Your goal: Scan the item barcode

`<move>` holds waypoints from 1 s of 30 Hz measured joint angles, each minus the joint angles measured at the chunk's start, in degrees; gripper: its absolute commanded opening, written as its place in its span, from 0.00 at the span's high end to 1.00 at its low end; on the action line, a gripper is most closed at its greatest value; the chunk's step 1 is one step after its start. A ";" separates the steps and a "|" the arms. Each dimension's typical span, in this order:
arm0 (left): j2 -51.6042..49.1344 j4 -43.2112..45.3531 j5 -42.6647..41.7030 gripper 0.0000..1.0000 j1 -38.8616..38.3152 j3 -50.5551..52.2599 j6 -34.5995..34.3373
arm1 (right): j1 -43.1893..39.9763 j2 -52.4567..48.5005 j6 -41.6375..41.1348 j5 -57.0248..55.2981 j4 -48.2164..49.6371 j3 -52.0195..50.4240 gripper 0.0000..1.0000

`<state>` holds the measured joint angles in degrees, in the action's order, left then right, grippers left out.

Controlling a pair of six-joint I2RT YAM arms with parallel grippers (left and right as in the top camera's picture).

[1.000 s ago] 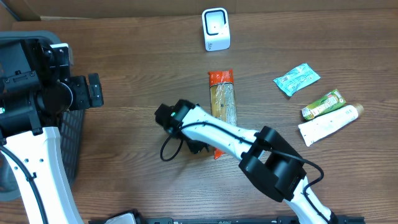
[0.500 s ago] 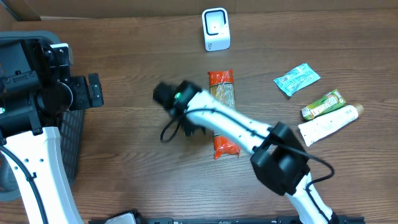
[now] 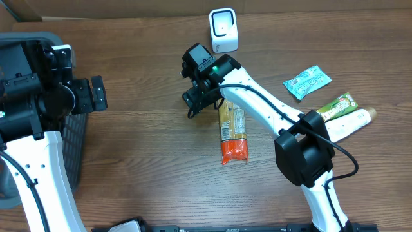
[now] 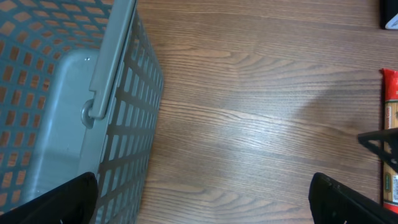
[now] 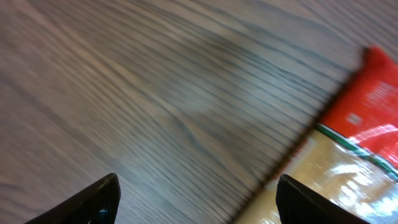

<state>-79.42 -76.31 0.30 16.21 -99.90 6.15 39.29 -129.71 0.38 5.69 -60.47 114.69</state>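
Left fingers (image 4: 65, 200) and right fingers (image 5: 93, 202) gape empty; shift the right ones rightward to straddle the pasta packet (image 3: 233, 131) squarely before closing.

You're at a mock shop checkout: barcode scanner (image 3: 223, 29) just beyond the right pincer (image 3: 193, 102), sachet (image 3: 308, 82) and tubes (image 3: 341, 129) to its right, grey basket (image 4: 118, 93) well left.

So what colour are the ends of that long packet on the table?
Orange-red ends on the packet, pale tan middle; clearest in the overhead view.
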 measured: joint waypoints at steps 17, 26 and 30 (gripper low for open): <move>0.00 0.00 0.00 0.00 0.00 0.00 0.00 | -4.42 -6.86 -8.92 2.12 2.84 0.02 0.18; 0.00 0.00 0.00 0.01 0.00 0.00 0.00 | -16.31 -6.86 -14.43 0.96 -1.70 0.11 0.19; 0.00 0.00 0.00 0.00 0.00 0.00 0.02 | -19.76 -6.86 -14.27 3.17 -6.29 0.92 0.22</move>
<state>-79.42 -76.31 0.30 16.21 -99.90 6.17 19.53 -136.57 -13.89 8.86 -66.76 115.61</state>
